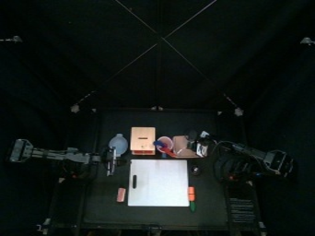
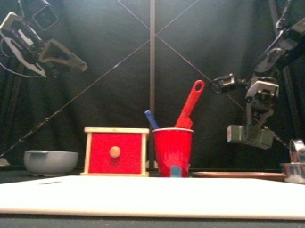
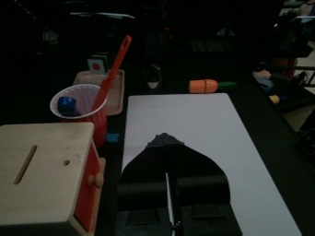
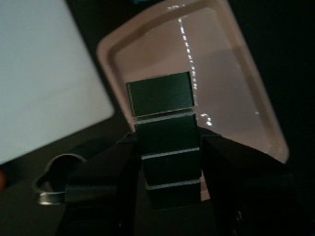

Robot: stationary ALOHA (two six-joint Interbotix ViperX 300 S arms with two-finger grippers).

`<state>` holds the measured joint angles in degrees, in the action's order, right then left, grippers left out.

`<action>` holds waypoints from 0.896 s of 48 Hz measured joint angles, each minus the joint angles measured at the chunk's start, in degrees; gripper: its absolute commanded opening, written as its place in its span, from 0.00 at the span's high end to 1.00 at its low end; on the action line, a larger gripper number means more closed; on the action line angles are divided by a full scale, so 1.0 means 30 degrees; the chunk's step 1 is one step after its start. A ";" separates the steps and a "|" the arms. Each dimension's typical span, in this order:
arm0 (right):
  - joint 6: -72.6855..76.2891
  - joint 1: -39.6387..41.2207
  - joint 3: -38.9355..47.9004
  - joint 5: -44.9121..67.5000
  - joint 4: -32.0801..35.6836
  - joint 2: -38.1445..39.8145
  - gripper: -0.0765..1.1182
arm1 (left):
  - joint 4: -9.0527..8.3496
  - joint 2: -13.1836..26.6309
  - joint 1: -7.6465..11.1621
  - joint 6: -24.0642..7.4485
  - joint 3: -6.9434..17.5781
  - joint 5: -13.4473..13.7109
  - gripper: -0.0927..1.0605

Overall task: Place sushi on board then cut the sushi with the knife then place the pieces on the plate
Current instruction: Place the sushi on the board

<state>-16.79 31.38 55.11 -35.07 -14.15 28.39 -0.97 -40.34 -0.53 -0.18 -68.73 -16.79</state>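
Two arms are over the black counter (image 1: 99,198). The right gripper (image 4: 165,147) hangs above the one flat pink tray (image 4: 234,74), its fingers (image 4: 113,175) closed on the one sushi roll (image 4: 161,97), a bar of dark green square blocks, three of them showing, clear of the glossy tray below. The left gripper (image 3: 164,143) is to the left of the one smooth white cutting board (image 1: 160,182), its fingers (image 3: 142,171) pressed together to a point and holding nothing. Behind the board stand one pale wooden box (image 2: 117,151) with a red drawer front, one round blue-grey bowl (image 2: 50,160) and one red cup (image 2: 174,150) holding two toy knives, a blue knife (image 2: 152,120) and a red knife (image 2: 191,102). One pink toy and one orange toy carrot flank the board, and the carrot's green top (image 1: 193,206) lies by its right front corner
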 measured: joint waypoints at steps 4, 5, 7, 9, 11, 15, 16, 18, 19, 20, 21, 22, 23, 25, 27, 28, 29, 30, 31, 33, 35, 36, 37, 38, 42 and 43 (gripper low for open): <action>0.1787 -0.1084 0.0381 -0.0117 0.0293 0.0615 0.47 | 0.0000 0.0000 0.0000 0.0000 0.0000 0.0000 0.94; 0.2051 -0.1348 0.0439 -0.0117 0.0381 0.0732 0.47 | 0.0000 0.0000 0.0000 0.0000 0.0000 0.0000 0.94; 0.3018 -0.1992 0.0527 -0.0146 0.0586 0.0908 0.47 | 0.0000 0.0000 0.0029 0.0000 0.0000 -0.0029 0.94; 0.3955 -0.2549 0.0557 -0.0176 0.0791 0.1084 0.47 | 0.0000 0.0000 0.0000 0.0000 0.0000 0.0000 0.94; 0.4863 -0.3135 0.0586 -0.0176 0.1084 0.1230 0.47 | 0.0000 0.0000 0.0029 0.0000 0.0000 0.0000 0.94; 0.7207 -0.4248 0.0557 -0.0176 0.1729 0.1318 0.47 | 0.0000 -0.0029 0.0000 0.0000 0.0000 0.0000 0.94; 0.7559 -0.4482 0.0527 -0.0176 0.1846 0.1348 0.47 | 0.0000 0.0000 0.0029 -0.0029 0.0000 -0.0029 0.94; 0.8291 -0.5068 0.0439 -0.0176 0.2197 0.1318 0.47 | 0.0000 0.0000 0.0029 0.0000 0.0000 0.0000 0.94; 0.8730 -0.5332 0.0381 -0.0146 0.2344 0.1348 0.47 | 0.0000 0.0000 0.0029 0.0000 0.0000 -0.0029 0.94; 0.8994 -0.5654 0.0322 -0.0176 0.2549 0.1348 0.47 | 0.0000 0.0000 0.0029 0.0000 0.0000 0.0000 0.94; 0.9404 -0.5977 0.0264 -0.0176 0.2754 0.1348 0.47 | 0.0000 0.0000 0.0000 0.0000 0.0000 -0.0029 0.94; 0.9902 -0.6387 0.0146 -0.0176 0.3018 0.1348 0.47 | 0.0000 0.0000 0.0029 0.0000 0.0000 -0.0029 0.94; 1.0312 -0.6738 0.0059 -0.0205 0.3252 0.1318 0.47 | 0.0000 -0.0029 0.0029 0.0000 0.0000 0.0000 0.94; 1.0752 -0.7354 -0.0088 -0.0205 0.3545 0.1318 0.47 | 0.0000 0.0000 0.0000 -0.0029 0.0000 -0.0029 0.94; 1.1426 -0.7852 -0.0234 -0.0205 0.3838 0.1348 0.47 | 0.0000 0.0000 0.0029 0.0000 0.0000 0.0000 0.94; 1.1777 -0.8115 -0.0293 -0.0234 0.3955 0.1348 0.47 | -0.0029 0.0000 0.0029 -0.0029 0.0000 -0.0029 0.94; 1.2217 -0.8320 -0.0322 -0.0205 0.4102 0.1318 0.47 | -0.0029 0.0000 0.0029 0.0000 0.0000 0.0000 0.94; 1.2568 -0.8555 -0.0381 -0.0205 0.4248 0.1318 0.47 | 0.0000 -0.0029 0.0029 0.0000 0.0000 0.0000 0.94; 1.2891 -0.8701 -0.0439 -0.0205 0.4336 0.1318 0.47 | 0.0000 0.0000 0.0029 0.0000 0.0000 -0.0029 0.94; 1.3359 -0.8994 -0.0469 -0.0205 0.4541 0.1318 0.47 | 0.0000 -0.0029 0.0000 -0.0029 0.0000 0.0000 0.94; 1.3975 -0.9287 -0.0498 -0.0176 0.4805 0.1289 0.47 | 0.0000 0.0000 0.0029 0.0000 0.0000 -0.0029 0.94; 1.4209 -0.9492 -0.0498 -0.0176 0.4951 0.1289 0.47 | 0.0000 0.0000 0.0029 -0.0029 0.0029 0.0000 0.94; 1.4443 -0.9727 -0.0498 -0.0146 0.5098 0.1289 0.47 | 0.0000 -0.0029 0.0029 0.0000 0.0000 0.0000 0.94; 1.4707 -0.9902 -0.0469 -0.0146 0.5244 0.1260 0.47 | 0.0000 0.0000 0.0029 0.0000 0.0000 0.0000 0.94; 1.5146 -1.0547 -0.0557 0.0088 0.5684 0.1230 0.47 | 0.0000 0.0000 0.0029 0.0000 0.0000 -0.0029 0.94; 1.5205 -1.0723 -0.0557 0.0176 0.5801 0.1201 0.47 | 0.0000 -0.0029 0.0029 0.0000 0.0000 -0.0029 0.94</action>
<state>28.83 -0.79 53.44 -34.54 3.25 31.99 -0.97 -40.43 -0.44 -0.18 -68.73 -16.88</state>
